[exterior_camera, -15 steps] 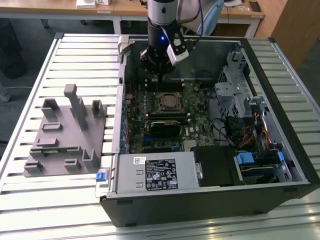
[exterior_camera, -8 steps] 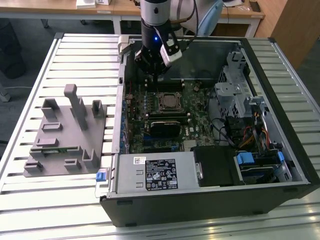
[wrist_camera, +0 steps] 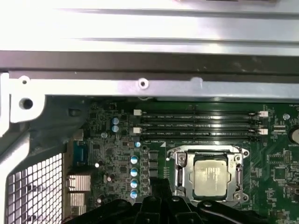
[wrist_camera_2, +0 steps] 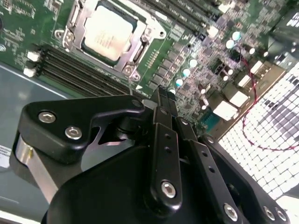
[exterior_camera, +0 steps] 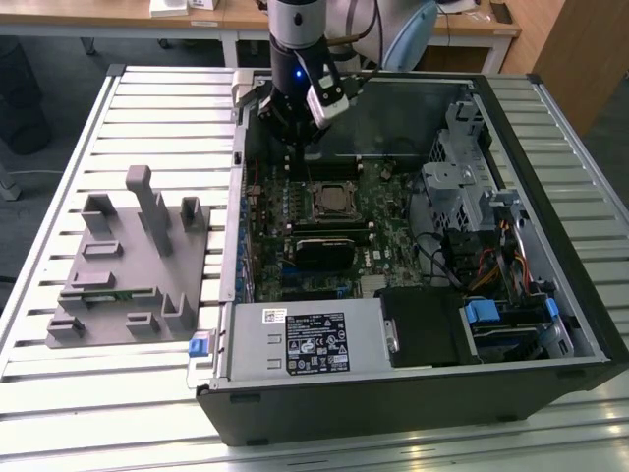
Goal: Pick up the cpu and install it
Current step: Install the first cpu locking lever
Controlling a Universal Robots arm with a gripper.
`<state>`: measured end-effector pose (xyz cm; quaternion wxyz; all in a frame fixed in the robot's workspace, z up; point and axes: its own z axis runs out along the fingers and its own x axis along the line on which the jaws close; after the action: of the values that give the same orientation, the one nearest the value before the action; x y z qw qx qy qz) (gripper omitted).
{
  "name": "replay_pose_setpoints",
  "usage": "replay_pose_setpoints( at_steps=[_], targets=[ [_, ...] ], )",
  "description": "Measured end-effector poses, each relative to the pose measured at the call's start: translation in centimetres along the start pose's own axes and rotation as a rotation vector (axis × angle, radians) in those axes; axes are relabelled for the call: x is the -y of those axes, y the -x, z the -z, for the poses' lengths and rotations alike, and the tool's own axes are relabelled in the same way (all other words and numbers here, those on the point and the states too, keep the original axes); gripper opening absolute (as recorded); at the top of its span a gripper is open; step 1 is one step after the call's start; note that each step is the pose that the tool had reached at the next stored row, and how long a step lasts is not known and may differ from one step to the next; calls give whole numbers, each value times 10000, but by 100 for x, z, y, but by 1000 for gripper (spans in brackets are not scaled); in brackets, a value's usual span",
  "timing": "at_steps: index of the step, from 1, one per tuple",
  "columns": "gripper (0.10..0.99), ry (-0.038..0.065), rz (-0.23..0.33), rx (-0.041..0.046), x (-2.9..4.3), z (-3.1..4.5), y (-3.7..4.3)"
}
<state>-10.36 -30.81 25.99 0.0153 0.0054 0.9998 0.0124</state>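
From my station I saw the cpu [wrist_camera_2: 106, 31] lying flat inside the socket [wrist_camera_2: 74, 19], its pale metal top facing up and the socket's metal frame around it on all sides. Both wrist views agreed on this; in the first wrist view the cpu [wrist_camera: 210, 179] sat square within the socket [wrist_camera: 180, 173], neither tilted nor overhanging.

The gripper [wrist_camera_2: 161, 95] was apart from the socket and touched neither it nor the chip. Its fingers were drawn together and I saw nothing between them. In the exterior view the gripper [exterior_camera: 292, 133] hung above the motherboard, off to one side of the socket [exterior_camera: 332, 202] rather than over it. In the second wrist view the memory slots [wrist_camera_2: 70, 70] lay between the socket and the fingertips.

The grey plastic fixture [exterior_camera: 128, 265] stood well apart from the socket, outside the computer case [exterior_camera: 413, 418], and I could make out no chip on it.

I judged the pick and the placing to be done, since the cpu was down in its seat and the claw was empty. I could not tell whether the socket's frame was latched down over the chip, so that part of the install remained unconfirmed from my side.
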Motion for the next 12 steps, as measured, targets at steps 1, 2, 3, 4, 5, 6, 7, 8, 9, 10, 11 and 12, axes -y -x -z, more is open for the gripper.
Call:
replay_pose_setpoints(
  at_steps=[1, 2, 3, 4, 5, 6, 7, 8, 9, 10, 11, 12],
  targets=[
    [106, 0, 1, 0, -17, -4, -9],
    [106, 1, 2, 0, -36, -9, -17],
    [106, 0, 2, 0, -52, -15, -23],
    [106, 0, 1, 0, -69, -20, -28],
    [106, 0, 0, 0, -88, -26, -34],
    [106, 0, 0, 0, -104, -32, -37],
    [106, 0, 0, 1, -115, -36, -38],
    [106, 0, 1, 1, -124, -39, -38],
    [106, 0, 1, 1, -130, -41, -38],
    [106, 0, 2, 1, -133, -42, -36],
    [106, 0, 3, 1, -135, -42, -33],
    [106, 1, 3, 1, -137, -43, -29]
  ],
)
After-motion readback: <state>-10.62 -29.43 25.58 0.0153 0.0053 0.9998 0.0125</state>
